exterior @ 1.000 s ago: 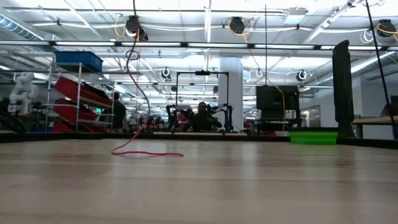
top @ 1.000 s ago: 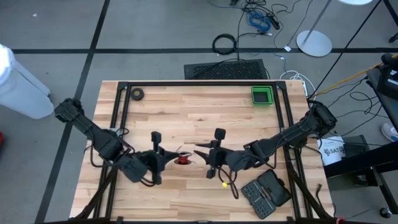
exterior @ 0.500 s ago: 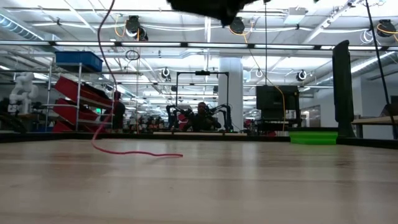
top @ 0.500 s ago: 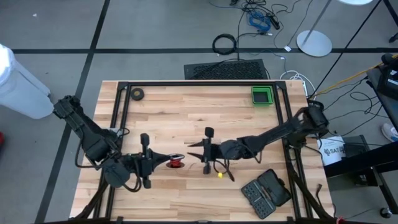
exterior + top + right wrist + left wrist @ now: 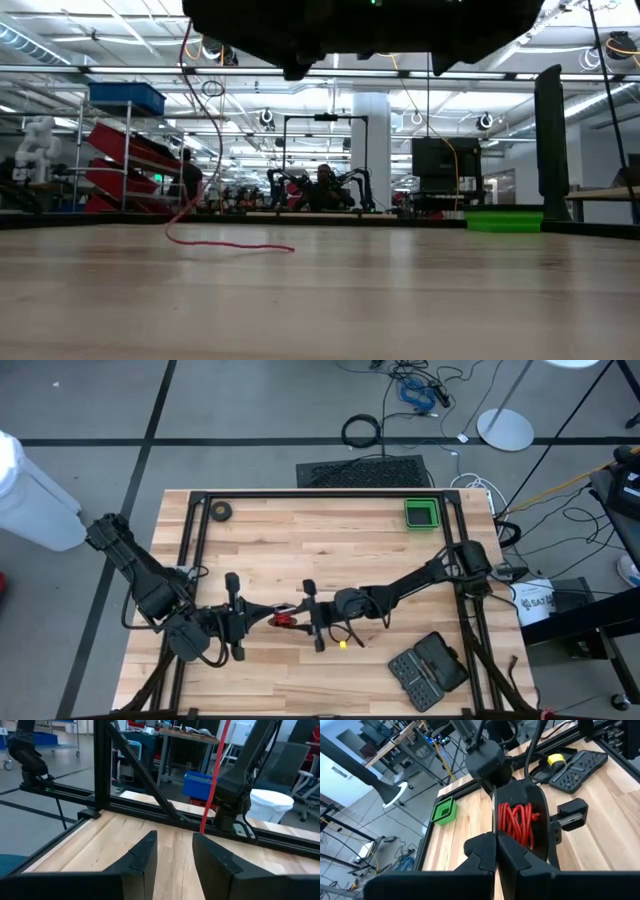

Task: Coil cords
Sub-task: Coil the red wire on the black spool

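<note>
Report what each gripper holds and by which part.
The left gripper is shut on the rim of the red cord's dark spool. The right gripper is open, holding nothing.

Red cords (image 5: 519,822) on a pale wooden table (image 5: 320,525), with a bright green tray (image 5: 421,513).

Left pincer (image 5: 496,851): two dark fingers pressed together, tips meeting just below a bundle of thin red wire.
Cords (image 5: 519,822): red strands looped lengthwise, lying against a dark oval plate.
Right pincer (image 5: 487,762): dark blocky head just beyond the bundle, arm behind it.
Pale wooden plank surface (image 5: 600,820).
Small square green plastic tray (image 5: 443,811), near the surface's edge.
Open dark tool case (image 5: 575,766) with a yellow piece (image 5: 555,759) beside it.
</note>
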Robot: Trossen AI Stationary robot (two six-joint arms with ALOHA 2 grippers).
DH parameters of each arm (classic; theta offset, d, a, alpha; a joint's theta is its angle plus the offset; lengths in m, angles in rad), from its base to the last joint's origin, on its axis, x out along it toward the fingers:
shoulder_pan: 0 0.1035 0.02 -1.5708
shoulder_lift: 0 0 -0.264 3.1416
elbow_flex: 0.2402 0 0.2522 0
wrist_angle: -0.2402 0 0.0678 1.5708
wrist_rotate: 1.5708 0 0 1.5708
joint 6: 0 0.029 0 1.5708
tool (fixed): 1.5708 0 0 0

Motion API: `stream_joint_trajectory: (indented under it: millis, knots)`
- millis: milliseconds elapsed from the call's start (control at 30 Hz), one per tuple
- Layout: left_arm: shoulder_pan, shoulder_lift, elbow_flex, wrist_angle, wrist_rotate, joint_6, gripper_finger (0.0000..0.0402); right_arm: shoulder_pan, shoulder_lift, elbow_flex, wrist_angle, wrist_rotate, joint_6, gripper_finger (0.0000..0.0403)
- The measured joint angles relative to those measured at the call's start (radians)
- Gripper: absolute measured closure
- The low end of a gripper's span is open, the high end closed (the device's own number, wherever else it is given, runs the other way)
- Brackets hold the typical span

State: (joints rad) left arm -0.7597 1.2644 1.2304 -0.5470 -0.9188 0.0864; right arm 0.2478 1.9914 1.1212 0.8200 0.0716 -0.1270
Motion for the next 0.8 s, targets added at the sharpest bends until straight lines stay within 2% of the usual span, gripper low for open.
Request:
stream_joint_trajectory:
  millis: [200, 800]
  knots:
    - [0.0, 0.0, 0.0, -0.002, 0.0, 0.0, 0.0394, 0.0, 0.019, 0.042, -0.001, 0.0, -0.006, 0.0291]
    - [0.0, 0.0, 0.0, -0.001, 0.001, 0.0, 0.0393, -0.003, 0.019, 0.041, -0.065, 0.012, -0.04, 0.0291]
